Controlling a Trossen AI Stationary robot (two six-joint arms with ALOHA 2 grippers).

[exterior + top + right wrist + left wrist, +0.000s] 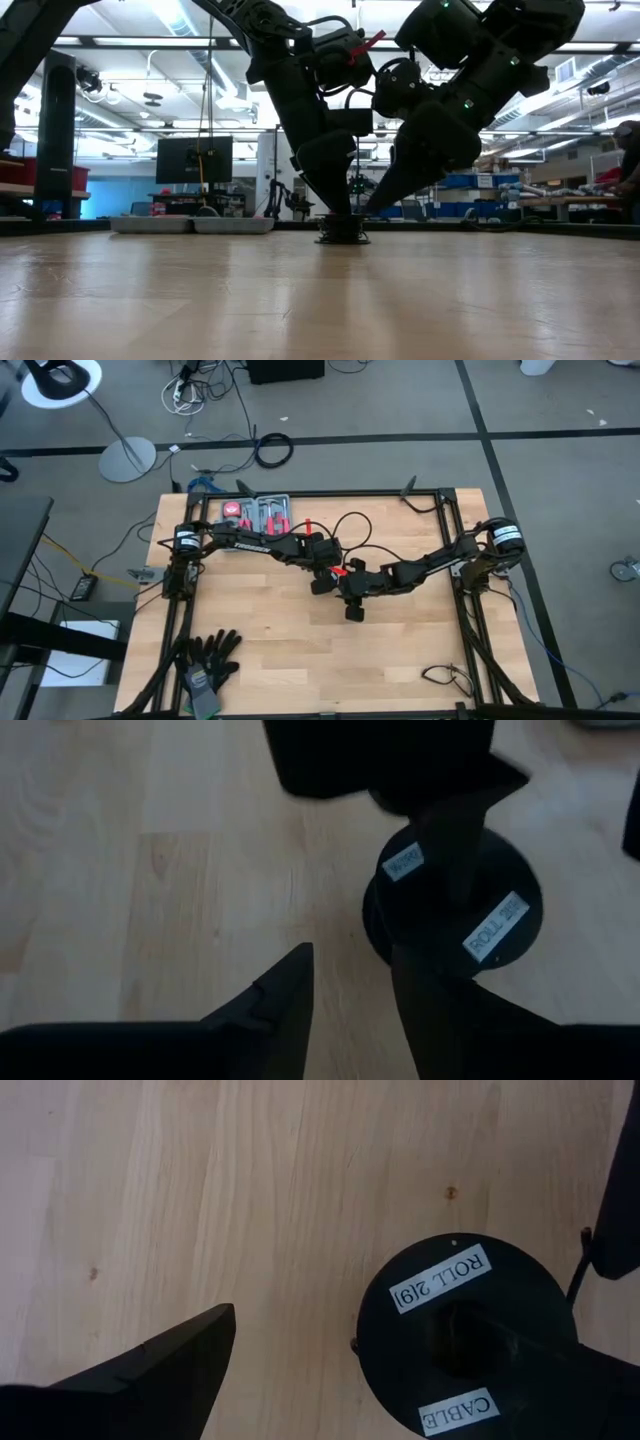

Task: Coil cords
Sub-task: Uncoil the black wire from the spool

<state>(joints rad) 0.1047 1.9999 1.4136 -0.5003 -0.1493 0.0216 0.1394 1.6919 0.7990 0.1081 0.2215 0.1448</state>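
Dark fingers (150,1375) of my left gripper (400,1370) fill the near edge of the left wrist view, spread as wide as they go, and I see the black spool (470,1335) sitting partly between them, close against one finger and clear of the other, with nothing gripped. White labels on the spool's top face read "ROLL 2[9]" and "CABLE". Over on the right wrist view, my right gripper (350,985) has its jaws parted, and the same spool (455,905) lies just ahead of them, overlapping the tip of one finger; I can't tell whether that finger touches it, and it isn't clamped. From the low view both arms come down together onto the spool (342,232), which stands flat on the wooden table (320,300). Looking down from above, both grippers meet mid-table, and the arms' own thin black cables loop in the air just behind them.
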